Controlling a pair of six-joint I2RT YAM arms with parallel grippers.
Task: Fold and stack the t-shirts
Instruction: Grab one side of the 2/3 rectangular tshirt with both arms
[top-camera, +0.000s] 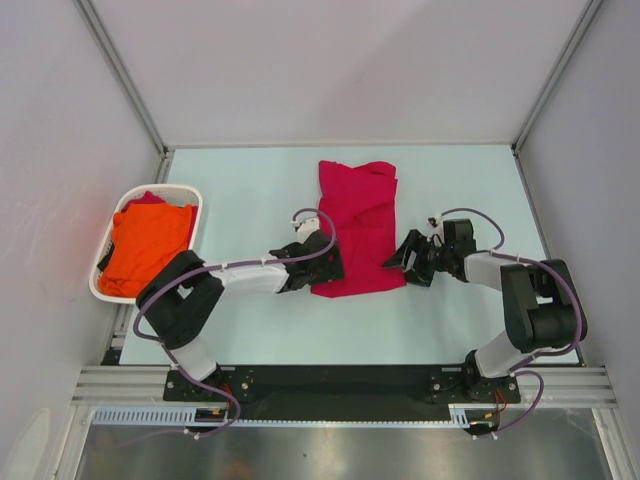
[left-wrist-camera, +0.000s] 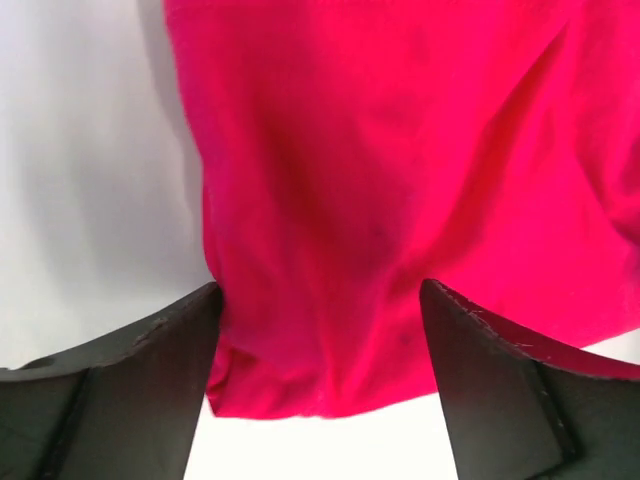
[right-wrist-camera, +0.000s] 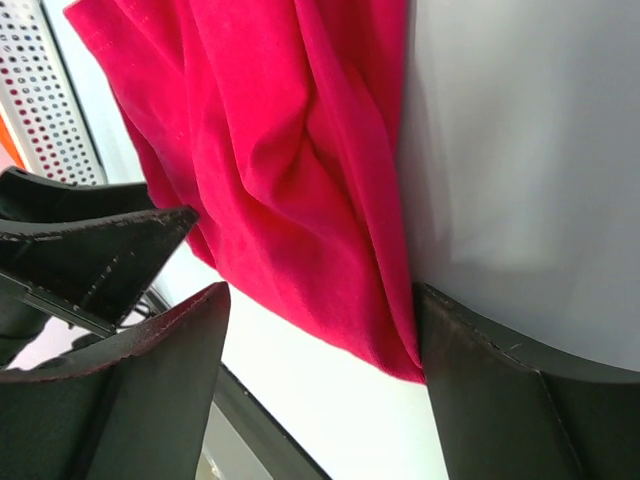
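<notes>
No legible text, label, brand, number or sign appears in any view.

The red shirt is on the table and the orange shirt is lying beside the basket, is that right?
No. The orange shirt lies in the basket, not beside it, as the top view shows. The red shirt is on the table.
</notes>
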